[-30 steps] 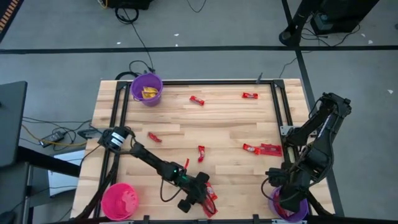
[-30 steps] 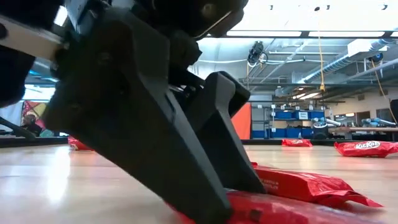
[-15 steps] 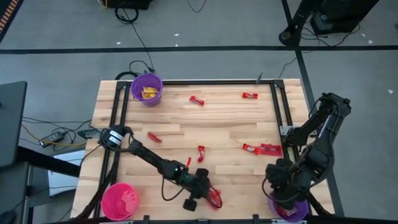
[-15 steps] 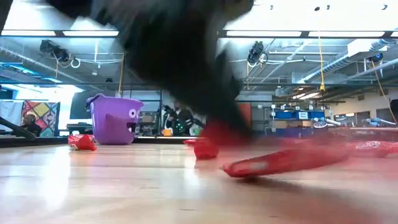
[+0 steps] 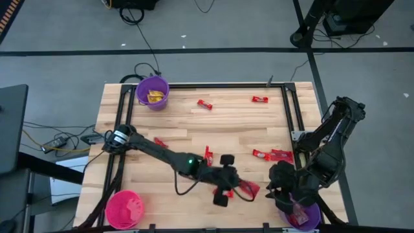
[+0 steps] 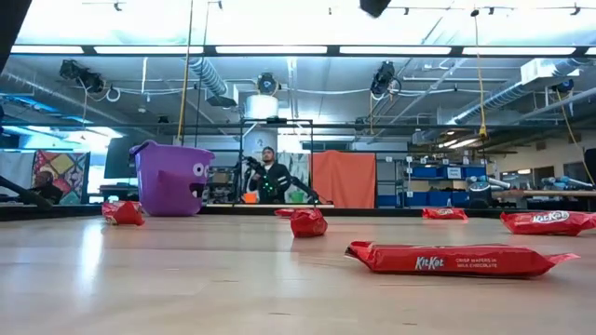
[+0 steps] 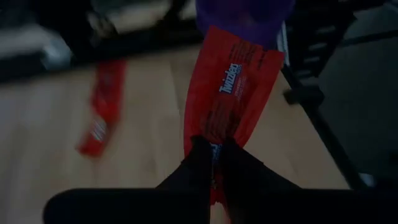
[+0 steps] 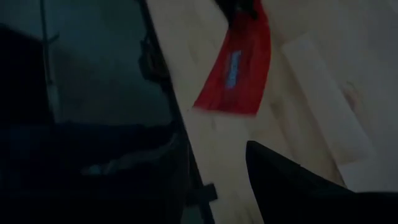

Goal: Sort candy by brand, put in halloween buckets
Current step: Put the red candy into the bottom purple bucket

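Now our left pincer (image 5: 240,189) has lifted a red Twizzlers packet (image 7: 231,93), pinched by one end, off the bench (image 5: 233,123) toward the purple bucket (image 5: 297,212) at lower right. Our right pincer (image 5: 283,189) waits beside it, apparently parted.

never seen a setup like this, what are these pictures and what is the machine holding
Two dark robot arms work at a wooden table, each ending in a two-finger pincer. One picture looks straight down, one looks level across the tabletop, and two come from cameras on the arms' wrists. The left pincer is shut on a red Twizzlers packet, carrying it towards the purple bucket at the right near corner, where the right pincer waits, open. Red KitKat bars lie scattered on the table. Another purple bucket and a pink bucket stand at other corners.
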